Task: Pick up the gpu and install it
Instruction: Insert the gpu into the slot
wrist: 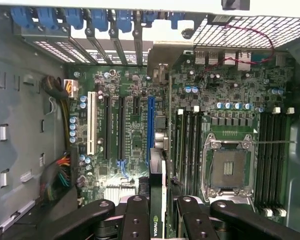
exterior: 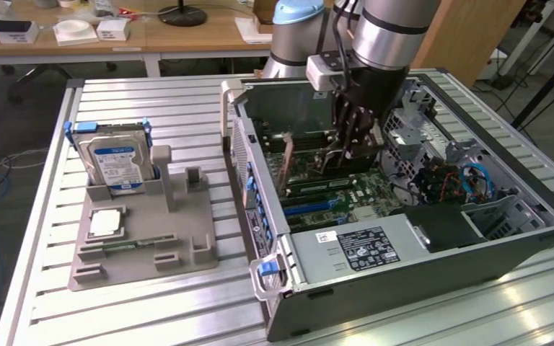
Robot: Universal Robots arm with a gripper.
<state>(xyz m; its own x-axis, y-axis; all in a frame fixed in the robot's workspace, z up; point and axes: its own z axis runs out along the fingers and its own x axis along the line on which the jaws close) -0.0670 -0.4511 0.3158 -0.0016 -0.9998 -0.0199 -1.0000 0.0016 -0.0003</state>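
Closest to me in the exterior view, the slatted metal surface [exterior: 450, 310] carries the open computer case [exterior: 402, 288], with its power supply [exterior: 354, 249] at the near end. To the exterior view's left of the case sits a grey holder [exterior: 142, 238], and a silver hard drive [exterior: 115, 162] with blue rails stands upright at its far end.

Deeper in the case, my arm [exterior: 392, 36] reaches down over the motherboard [exterior: 354, 198]. The pincer [exterior: 356, 148] is clenched on the gpu [exterior: 340, 164], which hangs edge-down just above the board.

From the wrist camera, the black fingers [wrist: 135, 220] press on either side of the gpu [wrist: 157, 175], which I see edge-on. It runs away from the camera right alongside the long blue slot [wrist: 151, 120]. I cannot tell whether its edge sits in a slot or hangs just clear. The empty processor socket [wrist: 227, 170] lies off to one side of it. Beyond, the card's metal end reaches the case's rear wall beneath a row of blue clips [wrist: 70, 17].

Farthest back in the exterior view is a wooden desk [exterior: 200, 32].
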